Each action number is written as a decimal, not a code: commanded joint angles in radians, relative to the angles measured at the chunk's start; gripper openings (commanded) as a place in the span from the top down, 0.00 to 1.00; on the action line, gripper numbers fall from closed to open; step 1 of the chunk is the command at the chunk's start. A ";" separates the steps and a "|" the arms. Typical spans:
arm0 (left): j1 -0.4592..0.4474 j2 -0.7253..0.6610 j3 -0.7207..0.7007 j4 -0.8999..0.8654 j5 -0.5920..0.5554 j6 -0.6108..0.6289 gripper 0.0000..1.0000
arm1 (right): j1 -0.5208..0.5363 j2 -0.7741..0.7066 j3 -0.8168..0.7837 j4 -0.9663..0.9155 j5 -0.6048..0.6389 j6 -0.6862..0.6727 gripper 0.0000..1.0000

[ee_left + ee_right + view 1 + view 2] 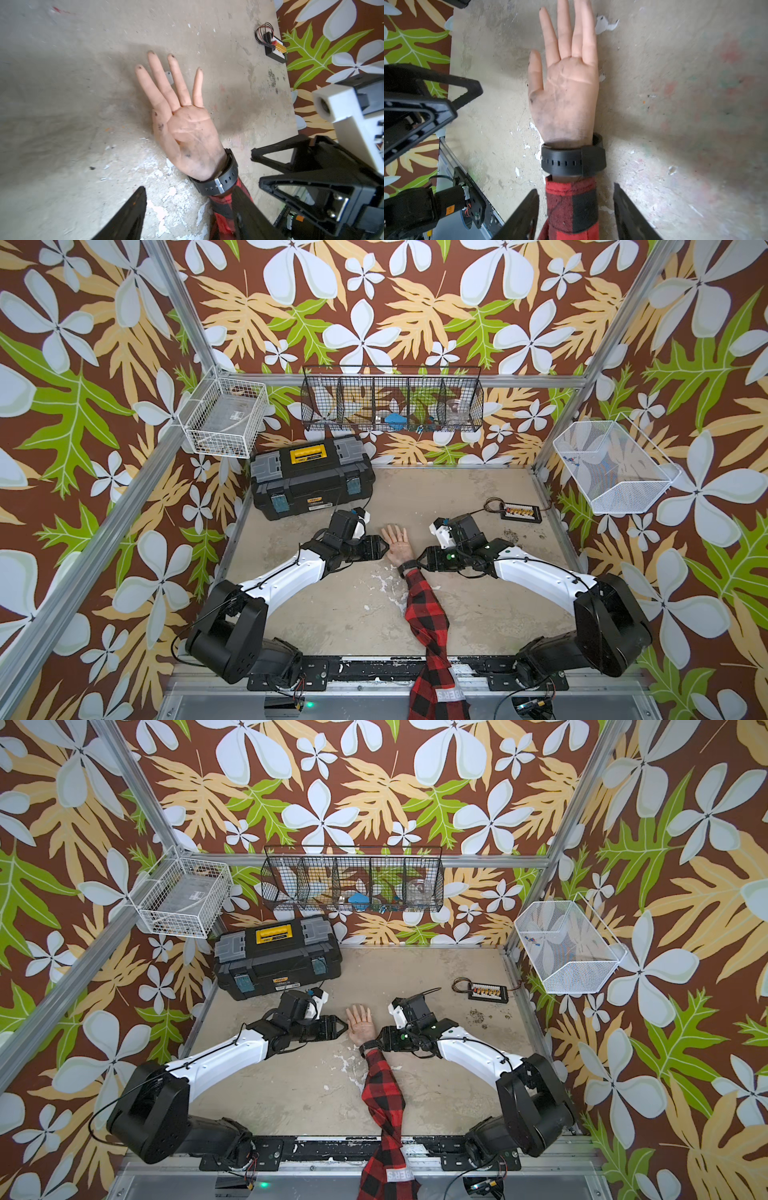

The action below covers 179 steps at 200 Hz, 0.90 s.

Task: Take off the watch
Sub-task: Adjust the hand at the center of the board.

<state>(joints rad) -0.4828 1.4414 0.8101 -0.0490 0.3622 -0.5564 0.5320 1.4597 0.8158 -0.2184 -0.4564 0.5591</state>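
The watch (407, 566) (368, 1047) is a black strap buckled round the wrist of a mannequin hand (397, 545) that lies palm up. A red-and-black plaid sleeve (428, 614) starts just behind it. The case is hidden under the wrist; only the strap (216, 184) (571, 162) shows. My left gripper (386, 547) (191, 199) is open beside the palm, one finger over the sleeve edge. My right gripper (419, 560) (576, 197) is open, its jaws standing either side of the sleeve just behind the watch, with gaps on both sides.
A black toolbox (311, 477) stands at the back left of the concrete-look table (332, 605). A small connector board with wires (519, 512) lies at the back right. Wire baskets hang on the walls: white (224, 414), black (390, 400), white (611, 464).
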 commanded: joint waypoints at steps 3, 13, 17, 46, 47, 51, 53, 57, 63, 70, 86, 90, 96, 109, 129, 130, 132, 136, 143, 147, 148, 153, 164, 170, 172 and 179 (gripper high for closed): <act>-0.004 0.036 -0.007 0.116 0.048 -0.053 0.34 | 0.000 -0.016 -0.061 0.074 -0.070 -0.008 0.44; -0.004 0.057 -0.004 0.133 0.055 -0.056 0.36 | 0.000 -0.024 -0.089 0.095 -0.082 0.007 0.46; -0.004 0.065 0.001 0.136 0.057 -0.056 0.36 | 0.002 -0.026 -0.100 0.104 -0.091 0.013 0.47; -0.004 0.125 0.030 0.158 0.077 -0.049 0.39 | 0.027 -0.041 -0.153 0.155 -0.117 0.056 0.48; -0.004 0.127 0.032 0.158 0.077 -0.048 0.39 | 0.029 -0.040 -0.154 0.155 -0.117 0.057 0.48; -0.004 0.133 0.036 0.159 0.077 -0.047 0.40 | 0.034 -0.041 -0.157 0.157 -0.115 0.063 0.48; -0.004 0.136 0.038 0.159 0.078 -0.047 0.40 | 0.037 -0.041 -0.159 0.158 -0.116 0.067 0.48; -0.004 0.144 0.043 0.162 0.080 -0.045 0.40 | 0.043 -0.043 -0.163 0.161 -0.116 0.074 0.48; -0.004 0.151 0.049 0.166 0.082 -0.043 0.40 | 0.052 -0.045 -0.170 0.171 -0.114 0.085 0.49; -0.004 0.163 0.056 0.170 0.086 -0.041 0.41 | 0.063 -0.046 -0.178 0.181 -0.117 0.100 0.49; -0.005 0.193 0.074 0.177 0.099 -0.038 0.41 | 0.088 -0.048 -0.189 0.209 -0.120 0.131 0.50; -0.005 0.199 0.078 0.177 0.102 -0.036 0.42 | 0.093 -0.048 -0.190 0.214 -0.121 0.139 0.50; -0.005 0.208 0.083 0.179 0.104 -0.036 0.42 | 0.100 -0.046 -0.191 0.222 -0.126 0.149 0.50; -0.006 0.225 0.092 0.186 0.109 -0.036 0.42 | 0.108 -0.045 -0.190 0.239 -0.131 0.163 0.50; -0.005 0.240 0.105 0.190 0.114 -0.033 0.42 | 0.101 -0.049 -0.185 0.245 -0.130 0.163 0.48; -0.006 0.241 0.106 0.190 0.113 -0.033 0.42 | 0.101 -0.049 -0.184 0.246 -0.130 0.163 0.48; -0.006 0.242 0.106 0.191 0.113 -0.033 0.42 | 0.097 -0.050 -0.184 0.246 -0.130 0.163 0.47; -0.007 0.244 0.108 0.191 0.116 -0.031 0.43 | 0.091 -0.051 -0.185 0.245 -0.130 0.163 0.46; -0.007 0.247 0.113 0.190 0.116 -0.029 0.43 | 0.073 -0.053 -0.188 0.244 -0.130 0.163 0.44; -0.007 0.248 0.114 0.189 0.115 -0.027 0.43 | 0.061 -0.056 -0.190 0.246 -0.131 0.166 0.44; -0.007 0.248 0.114 0.189 0.115 -0.027 0.43 | 0.058 -0.056 -0.192 0.246 -0.131 0.165 0.44; -0.007 0.249 0.114 0.189 0.114 -0.026 0.43 | 0.042 -0.059 -0.195 0.246 -0.131 0.164 0.44; -0.007 0.248 0.115 0.189 0.112 -0.024 0.43 | 0.010 -0.066 -0.198 0.254 -0.131 0.158 0.43; -0.007 0.247 0.114 0.189 0.112 -0.023 0.43 | -0.005 -0.063 -0.196 0.257 -0.149 0.151 0.43; -0.007 0.246 0.113 0.189 0.111 -0.022 0.43 | -0.009 -0.063 -0.193 0.258 -0.156 0.149 0.43; -0.007 0.246 0.113 0.187 0.111 -0.021 0.43 | -0.022 -0.053 -0.185 0.262 -0.171 0.139 0.43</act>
<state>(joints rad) -0.4889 1.6897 0.9173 0.1200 0.4656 -0.5953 0.5446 1.4006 0.6197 0.0101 -0.5850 0.7101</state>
